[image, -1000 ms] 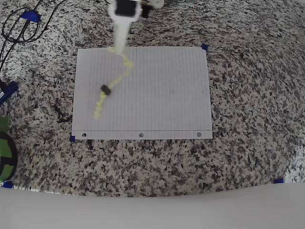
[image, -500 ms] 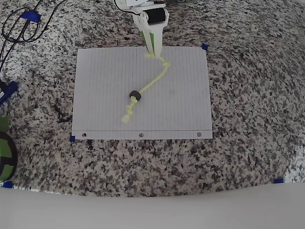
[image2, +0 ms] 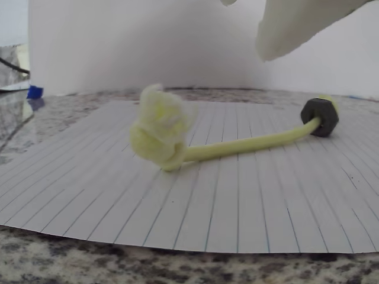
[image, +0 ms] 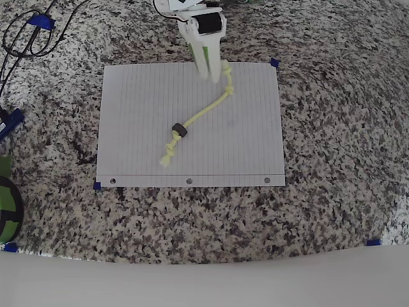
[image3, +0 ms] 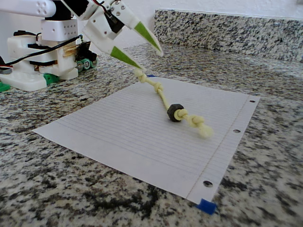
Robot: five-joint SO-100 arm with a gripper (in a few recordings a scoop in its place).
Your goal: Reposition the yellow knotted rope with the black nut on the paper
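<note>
We note the gripper (image3: pixel 144 54) with fingers spread, holding nothing, just above the rope's (image: pixel 203 114) far knot. The rope lies diagonally across the paper (image: pixel 134 96), nut (image: pixel 179 130) threaded near its lower knot; we judge it released. The fixed view shows the jaw gap; the wrist view shows the knot resting on the sheet.

We see even, bright, soft light with only faint shadows. In the wrist view the gripper finger (image2: pixel 296 26) above is blurred; the rope's far end (image3: pixel 204 132) smears slightly.
</note>
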